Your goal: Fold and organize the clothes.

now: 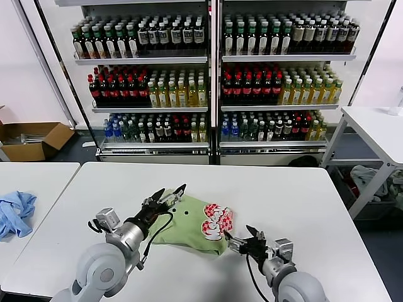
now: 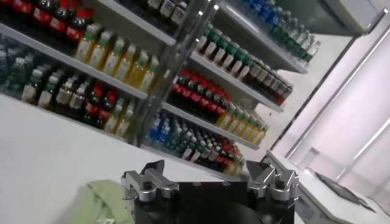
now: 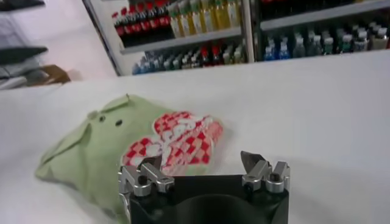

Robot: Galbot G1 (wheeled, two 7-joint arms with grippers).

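shirt (image 1: 189,223) one, folded; cloth (image 1: 16,212) one.

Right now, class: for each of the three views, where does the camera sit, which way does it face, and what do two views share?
Head view: on the head, looking forward and down at the white table; both arms show, left pincer and right pincer open.
Left wrist view: behind the left pincer, facing the drink shelves.
Right wrist view: behind the right pincer, facing the green polo shirt.
Shared: head and right wrist views both show the shirt's red-and-white logo.
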